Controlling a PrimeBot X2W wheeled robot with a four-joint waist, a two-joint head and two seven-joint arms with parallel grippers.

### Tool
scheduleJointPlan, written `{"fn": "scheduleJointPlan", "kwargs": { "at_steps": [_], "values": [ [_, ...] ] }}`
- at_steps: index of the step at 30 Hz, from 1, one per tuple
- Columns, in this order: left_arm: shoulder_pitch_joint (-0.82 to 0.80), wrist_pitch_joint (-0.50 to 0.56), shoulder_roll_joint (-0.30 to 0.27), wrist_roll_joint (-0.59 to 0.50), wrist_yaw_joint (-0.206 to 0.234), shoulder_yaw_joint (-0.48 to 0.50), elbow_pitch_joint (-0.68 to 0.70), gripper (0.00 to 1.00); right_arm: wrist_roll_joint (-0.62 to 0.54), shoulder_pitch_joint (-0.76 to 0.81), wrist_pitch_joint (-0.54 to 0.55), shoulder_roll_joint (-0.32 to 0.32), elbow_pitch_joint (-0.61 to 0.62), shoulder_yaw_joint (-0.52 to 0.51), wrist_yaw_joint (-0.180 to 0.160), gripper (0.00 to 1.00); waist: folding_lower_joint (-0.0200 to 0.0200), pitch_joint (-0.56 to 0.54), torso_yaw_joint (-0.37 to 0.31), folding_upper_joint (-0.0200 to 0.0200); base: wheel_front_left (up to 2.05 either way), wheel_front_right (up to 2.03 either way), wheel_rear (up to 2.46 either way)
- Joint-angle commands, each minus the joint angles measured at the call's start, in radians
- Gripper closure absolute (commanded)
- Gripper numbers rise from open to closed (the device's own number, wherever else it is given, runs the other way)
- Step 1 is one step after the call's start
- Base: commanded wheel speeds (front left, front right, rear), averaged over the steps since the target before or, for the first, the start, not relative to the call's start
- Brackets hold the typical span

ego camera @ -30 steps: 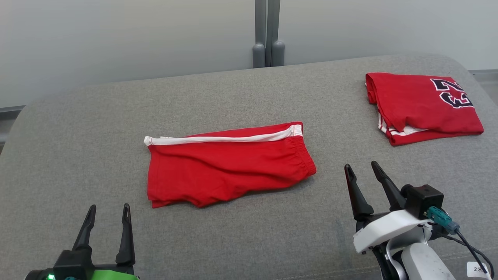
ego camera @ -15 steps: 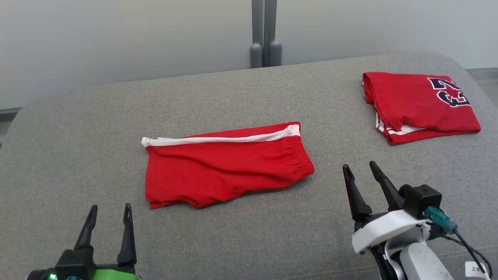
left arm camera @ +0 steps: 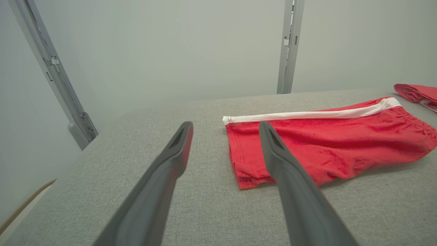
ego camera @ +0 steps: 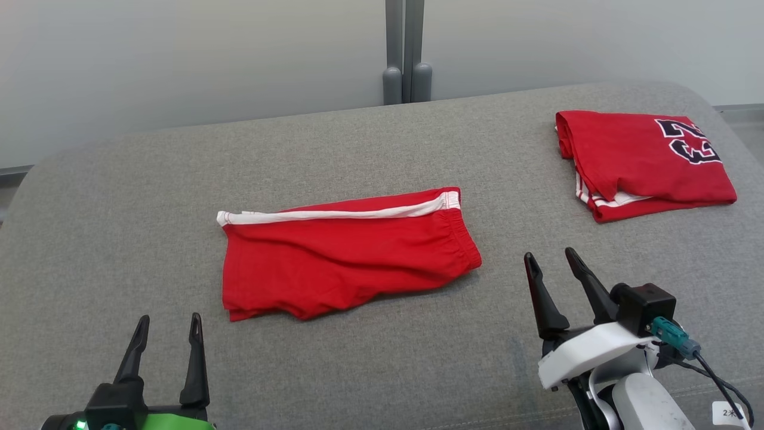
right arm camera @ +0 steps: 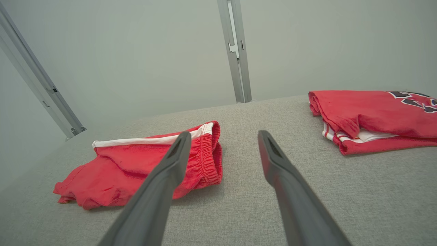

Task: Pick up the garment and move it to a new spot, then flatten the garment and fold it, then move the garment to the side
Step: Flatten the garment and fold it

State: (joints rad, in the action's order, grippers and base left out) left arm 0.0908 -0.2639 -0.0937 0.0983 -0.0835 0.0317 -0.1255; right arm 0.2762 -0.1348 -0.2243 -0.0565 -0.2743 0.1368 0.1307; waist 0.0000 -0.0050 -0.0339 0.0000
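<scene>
On grey cushion (ego camera: 382, 370), red shorts (ego camera: 346, 257) lie folded; pale wall (ego camera: 179, 60), metal post (ego camera: 407, 48) beyond them; left gripper (ego camera: 169, 318), right gripper (ego camera: 549, 254) short of them, fingers apart.

Head looks down, wrists low, sharing shorts (ego camera: 346, 257)

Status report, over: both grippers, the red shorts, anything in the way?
Left gripper open, empty. Right gripper open, empty. Red shorts folded, lying ahead, untouched. Red jersey folded, far right, apart from shorts; nothing blocking.

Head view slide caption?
Open left gripper and right gripper before folded red white-striped shorts, grey fabric surface; folded red jersey far right.
</scene>
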Motion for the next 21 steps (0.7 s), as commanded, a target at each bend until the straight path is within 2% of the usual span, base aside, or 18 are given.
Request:
{"fn": "scheduleJointPlan", "kwargs": {
  "at_steps": [1, 21],
  "values": [
    [-0.014, 0.001, 0.001, -0.009, -0.003, 0.004, 0.001, 0.0, -0.006, 0.005, 0.003, -0.002, 0.003, 0.001, 0.0, 0.0, 0.0, 0.0, 0.0, 0.0, 0.0, 0.0, 0.0],
    [-0.016, 0.001, 0.004, -0.014, -0.001, 0.005, 0.005, 0.0, -0.004, -0.01, 0.0, -0.008, 0.007, 0.005, 0.0, 0.0, 0.0, 0.002, 0.002, 0.0, 0.0, 0.0, 0.0]
  ]
}}
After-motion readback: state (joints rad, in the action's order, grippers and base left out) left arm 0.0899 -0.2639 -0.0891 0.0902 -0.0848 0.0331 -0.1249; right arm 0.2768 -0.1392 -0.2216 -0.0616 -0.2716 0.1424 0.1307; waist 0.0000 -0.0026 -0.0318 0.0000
